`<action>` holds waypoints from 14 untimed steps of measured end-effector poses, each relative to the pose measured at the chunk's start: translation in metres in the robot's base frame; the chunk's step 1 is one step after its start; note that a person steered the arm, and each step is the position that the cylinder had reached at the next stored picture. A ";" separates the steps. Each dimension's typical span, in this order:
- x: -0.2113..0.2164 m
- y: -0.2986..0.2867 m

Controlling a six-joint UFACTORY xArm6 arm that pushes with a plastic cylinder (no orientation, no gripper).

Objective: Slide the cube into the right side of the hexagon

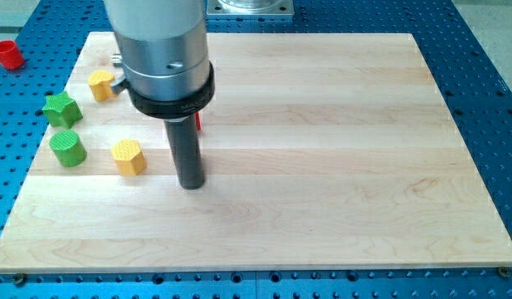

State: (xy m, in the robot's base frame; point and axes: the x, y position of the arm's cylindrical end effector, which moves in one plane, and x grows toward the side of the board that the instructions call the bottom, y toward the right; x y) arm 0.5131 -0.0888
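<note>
My tip (pixel 192 186) rests on the wooden board (pixel 322 166), left of its middle. A red block (pixel 198 122) shows only as a thin sliver behind the rod, above the tip; its shape is hidden. A yellow block (pixel 101 85) with a rounded outline lies near the board's upper left, partly behind the arm's grey body. A second yellow block (pixel 129 156), which looks like the hexagon, lies just left of the tip, apart from it.
A green star (pixel 61 109) and a green cylinder (pixel 68 148) sit by the board's left edge. A small red cup (pixel 8 55) stands off the board at the view's upper left, on the blue perforated table.
</note>
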 end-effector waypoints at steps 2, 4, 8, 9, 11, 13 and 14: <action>-0.008 -0.018; 0.018 -0.016; 0.104 0.072; 0.072 0.080; 0.042 0.185; 0.018 0.212; 0.012 0.188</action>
State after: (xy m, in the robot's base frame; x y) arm 0.5256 0.0993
